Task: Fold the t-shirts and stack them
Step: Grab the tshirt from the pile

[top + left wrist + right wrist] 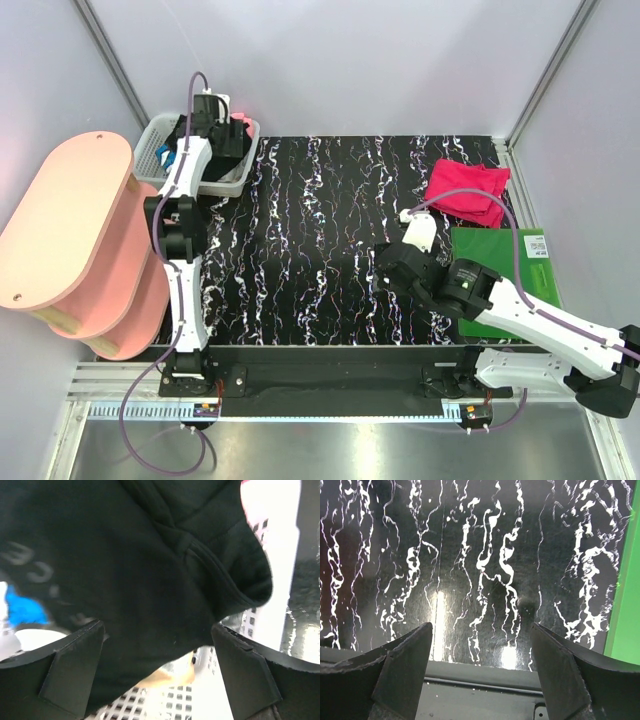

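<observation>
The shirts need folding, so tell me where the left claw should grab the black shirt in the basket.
Pinch the raised, bunched fold of the black shirt, coming from straight above. It lies crumpled in the white basket, whose walls block the sides, and the open left claw straddles the cloth.

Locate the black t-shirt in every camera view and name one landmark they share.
Top external: the black t-shirt lies in the white basket, at upper left.
Left wrist: it fills most of the picture, bunched between the left tool's spread fingers.
Right wrist: not in it.
Shared landmark: the black marbled tabletop, seen at the left-wrist picture's right edge and filling the right-wrist view.
</observation>
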